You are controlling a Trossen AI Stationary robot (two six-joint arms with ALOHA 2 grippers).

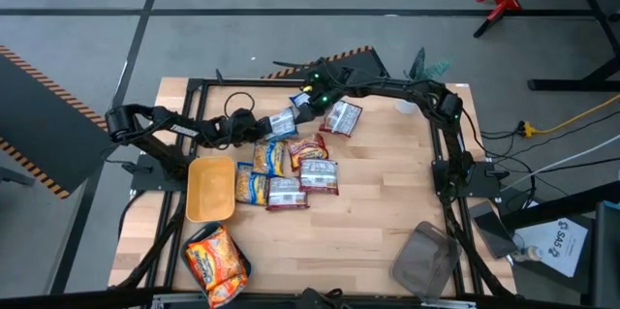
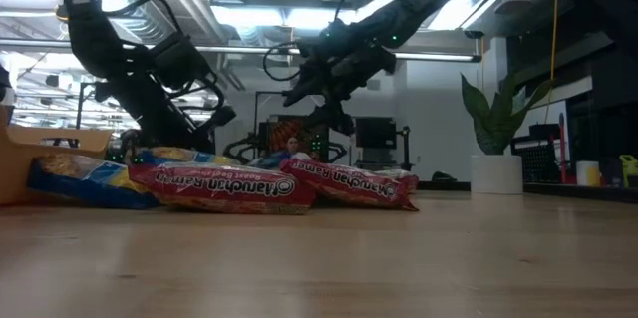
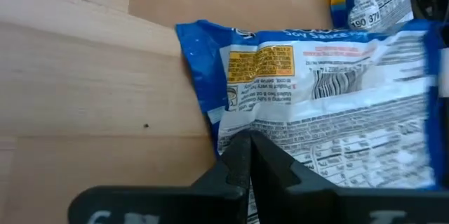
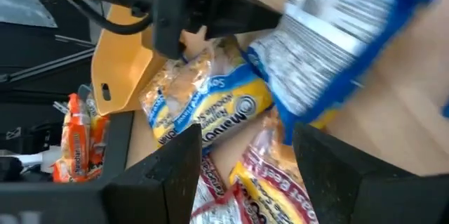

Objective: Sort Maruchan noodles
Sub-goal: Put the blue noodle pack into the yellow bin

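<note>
My left gripper (image 1: 260, 127) reaches in from the table's left and is shut on a blue-and-silver noodle packet (image 1: 282, 122), also in the left wrist view (image 3: 316, 76) and the right wrist view (image 4: 337, 34). My right gripper (image 1: 308, 104) is open and hovers at that packet's far end, its fingers apart (image 4: 245, 161) and touching nothing. A red-brown-and-silver packet (image 1: 341, 117) lies flat beside it. Several more packets (image 1: 289, 171) lie in a pile at the table's middle (image 2: 224, 186). Orange packets (image 1: 215, 259) sit in a tray at the near left. My left gripper pinches the blue-and-silver packet between its two fingers at the edge of one end (image 3: 235, 129). The fingers come in slanting down from the table's left, and the packet stretches away from them. In the right wrist view the packet is low at the pile's far edge, printed back showing.
An empty yellow tray (image 1: 210, 191) lies left of the pile. A grey tray (image 1: 426, 259) sits at the near right corner. Bare wood (image 1: 378, 212) lies right of and nearer than the pile. Both arms' grippers are close together at the far middle.
</note>
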